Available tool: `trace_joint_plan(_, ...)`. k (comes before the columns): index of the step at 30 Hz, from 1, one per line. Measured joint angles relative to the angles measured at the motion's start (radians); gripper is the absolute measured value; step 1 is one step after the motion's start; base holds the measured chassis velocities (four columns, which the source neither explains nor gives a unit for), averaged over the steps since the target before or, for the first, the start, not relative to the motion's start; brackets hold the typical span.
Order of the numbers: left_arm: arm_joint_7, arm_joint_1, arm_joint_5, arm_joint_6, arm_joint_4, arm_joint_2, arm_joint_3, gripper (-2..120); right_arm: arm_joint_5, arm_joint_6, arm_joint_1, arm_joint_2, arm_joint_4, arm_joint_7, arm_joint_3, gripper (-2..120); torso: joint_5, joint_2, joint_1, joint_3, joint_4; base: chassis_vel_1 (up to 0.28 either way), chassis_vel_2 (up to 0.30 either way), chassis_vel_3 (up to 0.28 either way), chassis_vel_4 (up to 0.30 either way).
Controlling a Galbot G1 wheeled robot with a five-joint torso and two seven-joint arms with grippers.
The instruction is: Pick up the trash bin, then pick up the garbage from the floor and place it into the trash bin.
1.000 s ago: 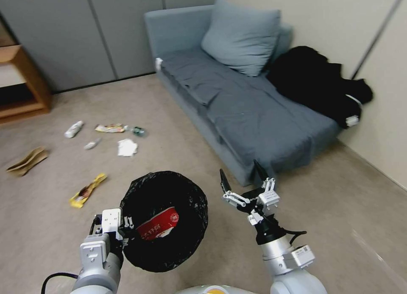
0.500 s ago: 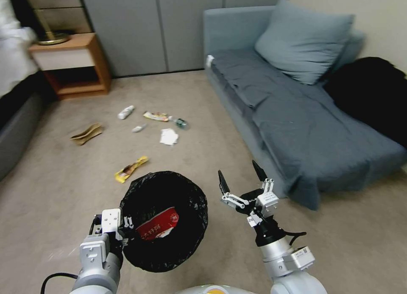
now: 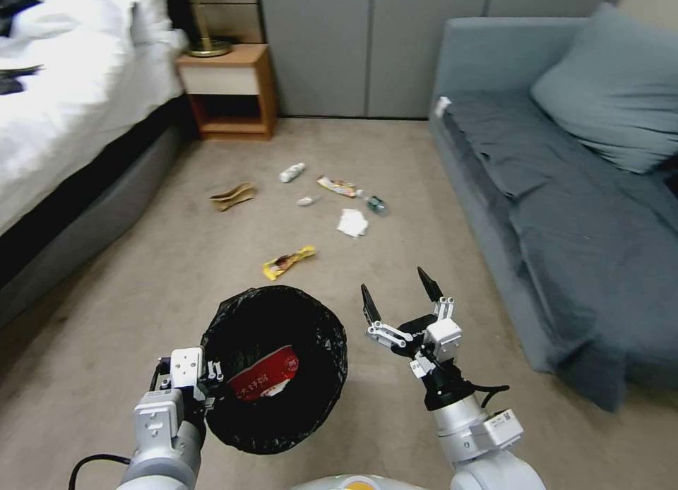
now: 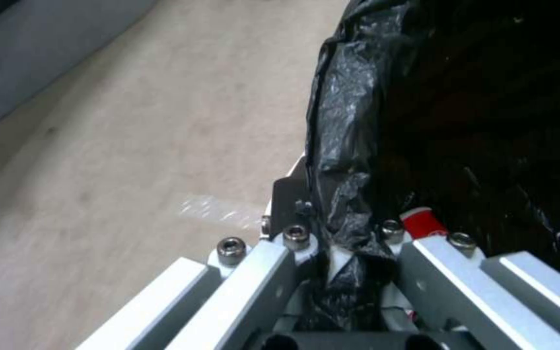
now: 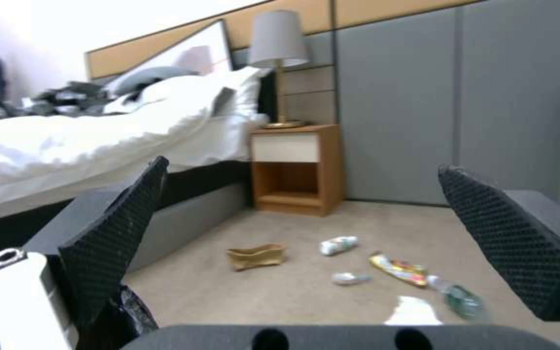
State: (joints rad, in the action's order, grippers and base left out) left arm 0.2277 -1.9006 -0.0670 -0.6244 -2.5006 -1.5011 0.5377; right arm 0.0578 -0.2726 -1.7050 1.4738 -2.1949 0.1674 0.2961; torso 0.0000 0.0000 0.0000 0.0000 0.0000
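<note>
Head view: left gripper point(image 3: 209, 385) clamped on the rim of the trash bin point(image 3: 274, 366), at about 9 o'clock on the bin's mouth. Bin is held in front of the robot, low centre of view, black liner folded over the rim. Red-and-white carton point(image 3: 263, 383) lies inside it.

Left wrist view: fingers point(image 4: 291, 194) pinch the crinkled black liner at the rim of the bin point(image 4: 462, 112); a red scrap sits just inside.

Right gripper point(image 3: 400, 294) at 3 o'clock of the bin, just beside it, not touching. Fingers spread wide, nothing between them. Right wrist view confirms: both textured pads point(image 5: 119, 233) well apart.

Garbage on the floor point(image 3: 176, 264), toward 12 o'clock from the bin:
- yellow wrapper point(image 3: 288, 262), nearest, just beyond the bin's far rim
- white tissue point(image 3: 352, 223), at 1 o'clock
- brown paper point(image 3: 232, 195), at 11 o'clock, farther out
- white bottle point(image 3: 292, 172), farthest
- second wrapper point(image 3: 337, 186), between bottle and tissue, and a small greenish item point(image 3: 376, 205), beyond the tissue to the right

Bed point(image 3: 63, 109) runs along 9–10 o'clock, nightstand point(image 3: 227, 87) at 11 o'clock, grey sofa point(image 3: 551, 193) at 2–3 o'clock.
</note>
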Motion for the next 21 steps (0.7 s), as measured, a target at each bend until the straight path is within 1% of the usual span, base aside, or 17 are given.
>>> trace_joint_plan(6,0.000,0.002,0.000,0.001,0.000,-0.001,-0.003,1,0.002,-0.001,0.000,0.002,0.003,0.001,0.003,100,-0.0001,0.000,0.000,0.000,0.0001,0.121,0.137,0.119,0.118)
trace_joint_plan(13,0.000,0.005,0.000,0.004,0.000,-0.002,-0.005,1,0.002,-0.003,0.000,0.007,0.005,0.002,0.004,100,-0.0001,0.000,0.000,0.000,0.0002,0.088,0.094,0.112,0.096)
trace_joint_plan(21,-0.003,0.006,0.001,0.010,0.000,-0.002,-0.007,1,0.001,-0.006,-0.003,0.010,0.005,0.005,0.009,100,0.0000,0.000,0.000,0.000,-0.0002,0.008,0.006,0.005,0.009)
